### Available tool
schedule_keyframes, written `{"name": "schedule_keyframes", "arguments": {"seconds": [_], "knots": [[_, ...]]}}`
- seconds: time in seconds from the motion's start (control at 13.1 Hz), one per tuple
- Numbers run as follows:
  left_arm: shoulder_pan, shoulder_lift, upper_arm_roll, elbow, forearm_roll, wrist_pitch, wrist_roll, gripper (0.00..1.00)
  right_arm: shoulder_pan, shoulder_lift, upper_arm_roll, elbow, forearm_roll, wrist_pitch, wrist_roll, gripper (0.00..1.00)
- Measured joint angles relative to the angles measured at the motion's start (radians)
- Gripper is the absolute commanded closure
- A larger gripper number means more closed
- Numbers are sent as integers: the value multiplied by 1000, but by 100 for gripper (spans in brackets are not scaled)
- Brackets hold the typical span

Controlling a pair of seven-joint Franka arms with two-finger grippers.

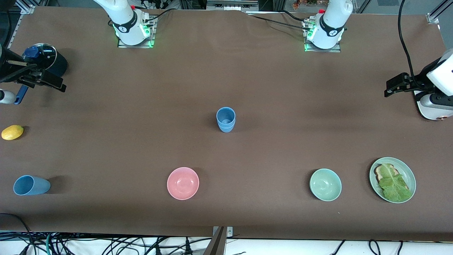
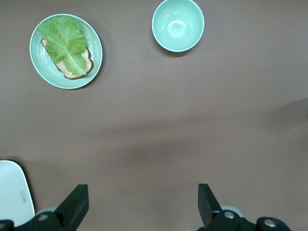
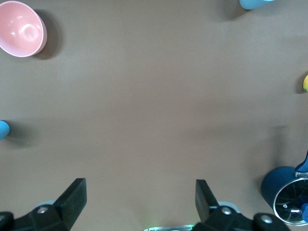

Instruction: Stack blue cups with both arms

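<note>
One blue cup (image 1: pixel 225 119) stands upright, mouth up, in the middle of the table; only its edge (image 3: pixel 2 130) shows in the right wrist view. A second blue cup (image 1: pixel 31 185) lies on its side close to the front camera at the right arm's end, and it is cut off (image 3: pixel 255 4) in the right wrist view. My right gripper (image 1: pixel 49 80) (image 3: pixel 139 197) hangs open and empty beside the saucepan. At the left arm's end my left gripper (image 1: pixel 389 88) (image 2: pixel 143 202) is open over bare table, holding nothing. Both grippers are far from the cups.
A dark navy saucepan (image 1: pixel 47 58) (image 3: pixel 288 195) with a glass lid and a lemon (image 1: pixel 12 132) sit at the right arm's end. Nearer the front camera are a pink bowl (image 1: pixel 183 183), a green bowl (image 1: pixel 325 184) (image 2: pixel 178 25) and a green plate (image 1: pixel 410 173) (image 2: pixel 38 62) with toast and lettuce.
</note>
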Motion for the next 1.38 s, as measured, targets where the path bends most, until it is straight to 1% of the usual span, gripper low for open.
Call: {"name": "schedule_keyframes", "arguments": {"seconds": [0.23, 0.69, 1.38], "knots": [[0, -8, 0, 2, 0, 1, 0, 0, 5, 1, 1, -12, -4, 1, -55, 0], [0, -13, 0, 14, 0, 8, -3, 0, 15, -2, 37, -13, -4, 3, -62, 0], [0, -13, 0, 23, 0, 8, -43, 0, 14, -12, 37, -11, -4, 3, -63, 0]]}}
